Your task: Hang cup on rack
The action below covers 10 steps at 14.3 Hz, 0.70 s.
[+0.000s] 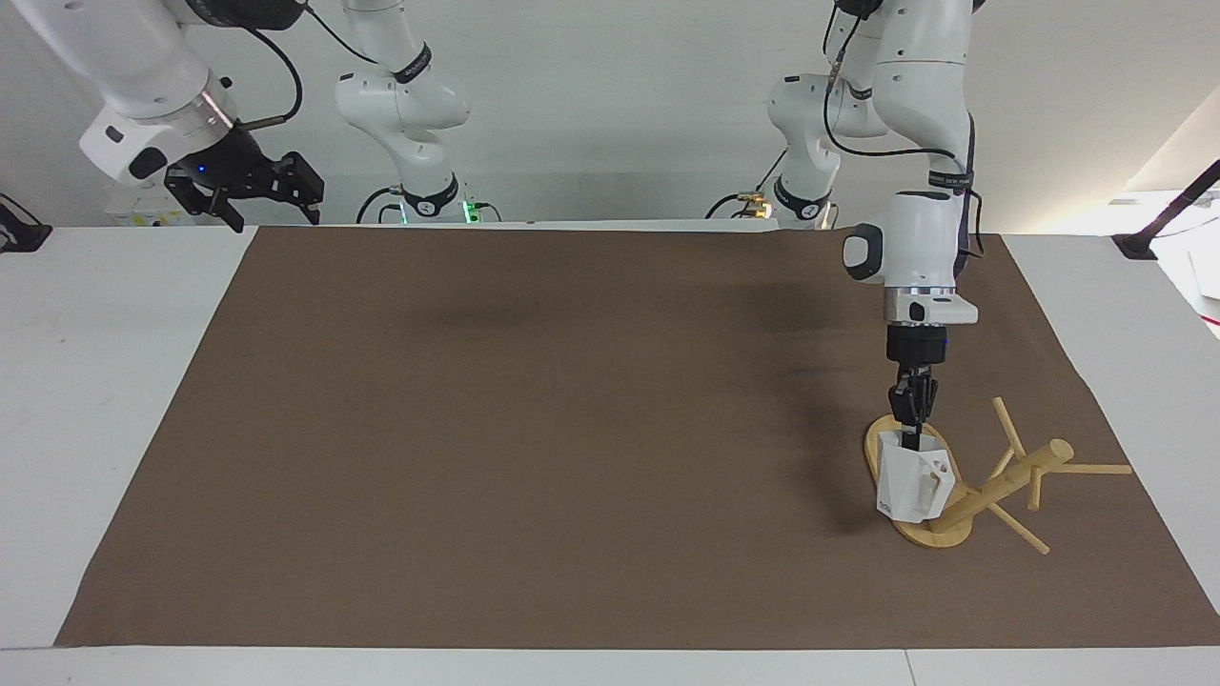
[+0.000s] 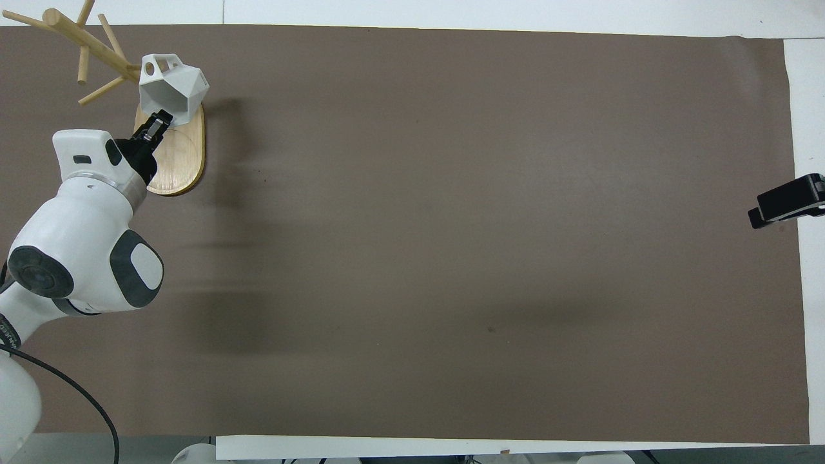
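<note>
One pincer, the left pincer (image 1: 911,440), pinches the cup (image 1: 912,488) by its rim, cup hanging below it over the rack (image 1: 963,495) base w/ handle toward a peg; right pincer (image 1: 250,186) waits, spread.

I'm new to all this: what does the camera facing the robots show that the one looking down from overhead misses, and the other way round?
Only the facing view shows much of both arms, and the right claw, raised over the table's edge at its own end, fingers spread, waiting.

Only the overhead view looks down into the cup's open mouth, with the handle's loop turned toward the rack's post.

Both show the left claw shut on the rim of the white cup, holding it over the oval base of the bamboo rack, beside the post, on the brown mat.
</note>
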{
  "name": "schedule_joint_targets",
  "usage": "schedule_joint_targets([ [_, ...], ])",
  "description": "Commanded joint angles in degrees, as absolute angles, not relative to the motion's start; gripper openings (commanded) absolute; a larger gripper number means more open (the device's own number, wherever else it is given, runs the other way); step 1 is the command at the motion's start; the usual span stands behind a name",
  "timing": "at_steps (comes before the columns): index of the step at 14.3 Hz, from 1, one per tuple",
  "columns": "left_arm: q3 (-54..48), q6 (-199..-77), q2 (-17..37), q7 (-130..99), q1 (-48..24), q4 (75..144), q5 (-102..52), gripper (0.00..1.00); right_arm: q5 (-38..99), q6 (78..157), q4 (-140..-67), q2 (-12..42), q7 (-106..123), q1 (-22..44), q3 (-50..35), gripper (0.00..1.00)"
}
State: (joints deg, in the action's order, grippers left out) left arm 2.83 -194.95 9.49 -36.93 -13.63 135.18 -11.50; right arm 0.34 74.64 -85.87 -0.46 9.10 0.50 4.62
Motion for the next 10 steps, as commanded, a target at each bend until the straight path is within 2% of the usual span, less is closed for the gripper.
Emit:
schedule_joint_targets([
  [1,2.3,-196.3,9.8,-37.0,-12.4,135.1,-12.0,0.0,-0.4,75.0,-87.5,-1.8,8.7,1.1,4.9,1.0],
  [3,2.3,-196.2,9.8,-37.1,-12.4,135.1,-12.0,0.0,-0.4,75.0,-87.5,-1.8,8.7,1.1,4.9,1.0],
  [4,2.4,-196.1,9.8,-37.1,-12.5,135.1,-12.1,0.09,-0.4,74.9,-87.5,-1.8,8.7,1.1,4.9,1.0],
  [6,2.7,-195.6,9.8,-37.0,-12.7,134.7,-12.2,0.49,-0.4,75.0,-87.5,-1.8,8.7,1.1,4.9,1.0],
  [7,2.8,-194.6,9.7,-36.6,-12.7,134.7,-12.3,0.63,-0.5,75.0,-87.5,-1.8,8.7,1.1,4.9,1.0],
  [8,2.8,-193.1,9.6,-36.7,-12.7,134.7,-12.3,0.71,-0.4,75.0,-87.5,-1.8,8.7,1.1,4.9,1.0],
  [10,2.8,-187.8,8.7,-36.8,-12.8,134.8,-12.3,0.95,-0.5,74.9,-87.5,-1.8,8.7,1.1,4.9,1.0],
])
